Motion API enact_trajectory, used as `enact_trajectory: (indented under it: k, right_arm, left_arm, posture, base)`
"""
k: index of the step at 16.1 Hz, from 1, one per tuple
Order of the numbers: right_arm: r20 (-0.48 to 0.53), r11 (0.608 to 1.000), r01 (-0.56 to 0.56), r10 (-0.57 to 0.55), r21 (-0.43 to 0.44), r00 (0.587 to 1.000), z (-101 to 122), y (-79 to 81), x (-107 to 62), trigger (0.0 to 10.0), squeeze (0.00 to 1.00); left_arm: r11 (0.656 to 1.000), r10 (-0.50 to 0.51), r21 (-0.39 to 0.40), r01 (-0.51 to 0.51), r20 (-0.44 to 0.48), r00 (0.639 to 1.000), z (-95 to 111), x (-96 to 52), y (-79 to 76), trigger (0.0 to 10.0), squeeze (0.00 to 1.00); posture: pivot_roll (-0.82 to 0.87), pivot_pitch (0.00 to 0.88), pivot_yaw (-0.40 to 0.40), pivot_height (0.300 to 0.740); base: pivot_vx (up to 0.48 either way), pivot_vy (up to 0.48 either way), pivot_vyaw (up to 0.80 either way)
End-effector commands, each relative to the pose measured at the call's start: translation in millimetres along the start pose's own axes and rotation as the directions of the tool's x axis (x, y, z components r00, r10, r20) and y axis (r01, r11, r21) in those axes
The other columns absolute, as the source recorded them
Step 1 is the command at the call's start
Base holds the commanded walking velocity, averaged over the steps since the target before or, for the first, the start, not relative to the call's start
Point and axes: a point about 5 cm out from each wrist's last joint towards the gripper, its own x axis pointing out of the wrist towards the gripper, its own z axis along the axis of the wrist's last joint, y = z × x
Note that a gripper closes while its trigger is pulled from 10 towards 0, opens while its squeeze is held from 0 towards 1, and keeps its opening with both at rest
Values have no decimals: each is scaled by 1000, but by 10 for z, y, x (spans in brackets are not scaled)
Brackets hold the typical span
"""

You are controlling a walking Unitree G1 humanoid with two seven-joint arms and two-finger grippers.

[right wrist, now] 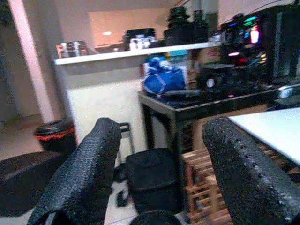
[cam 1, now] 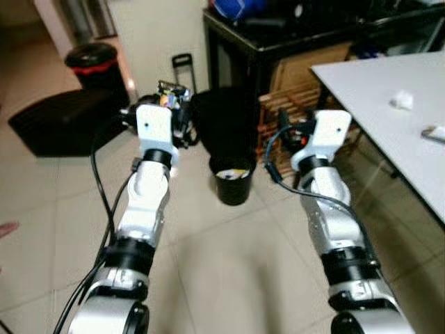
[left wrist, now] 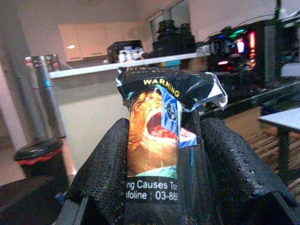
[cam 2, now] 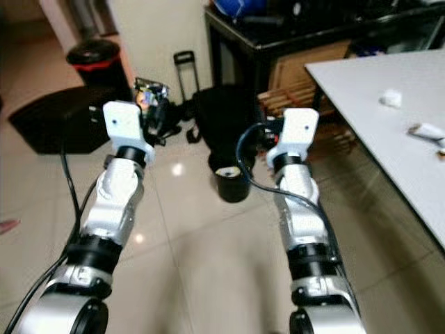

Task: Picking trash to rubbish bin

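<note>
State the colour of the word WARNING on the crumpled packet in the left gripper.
Yellow lettering on a black band, on the crumpled cigarette packet pinched in the left gripper; clearest in the left wrist view.

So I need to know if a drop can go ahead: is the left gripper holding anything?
Yes. The left gripper is shut on a crumpled cigarette pack, clamped upright between its fingers.

Small bin (cam 1: 231, 182) on floor ahead, between both arms; paper inside. Bag (cam 1: 222, 125) behind it, against cabinet (cam 1: 278, 49). Table (cam 1: 389, 118) at right, scraps (cam 1: 402, 101) on top. Lidded bin (cam 1: 96, 62) far left, low box (cam 1: 62, 118) before it. Crumpled packet (left wrist: 161, 140) held between left gripper (left wrist: 164, 178) fingers.
</note>
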Motion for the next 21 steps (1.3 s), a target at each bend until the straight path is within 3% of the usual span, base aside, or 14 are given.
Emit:
enact_trajectory:
  k: [1, 14, 16, 21]
  right_arm:
    - [3, 1000, 7, -7, -2, 1000, 7, -20, 4, 10000, 0]
    - [-10, 1000, -10, 10, 9, 1000, -3, -3, 12, 10000, 0]
    - [-11, 1000, -11, 11, 10, 1000, -5, -2, 11, 10000, 0]
    - [-4, 1000, -10, 10, 4, 1000, -1, 1, 5, 10000, 0]
  left_arm:
    - [1000, -21, 5, 21, 3, 1000, 14, 8, -51, 10000, 0]
    - [1000, -18, 7, 18, -2, 1000, 9, 21, -48, 10000, 0]
    - [1000, -17, 7, 17, -3, 1000, 8, 21, -48, 10000, 0]
    - [1000, -19, 8, 19, -4, 1000, 4, 18, -40, 10000, 0]
  posture:
    - [-65, 62, 72, 740]
    - [-65, 70, 71, 740]
    - [-65, 71, 71, 740]
    - [-64, 73, 71, 740]
  base:
    - [334, 0, 0]
    - [332, 0, 0]
    - [336, 0, -800]
    - [334, 0, 0]
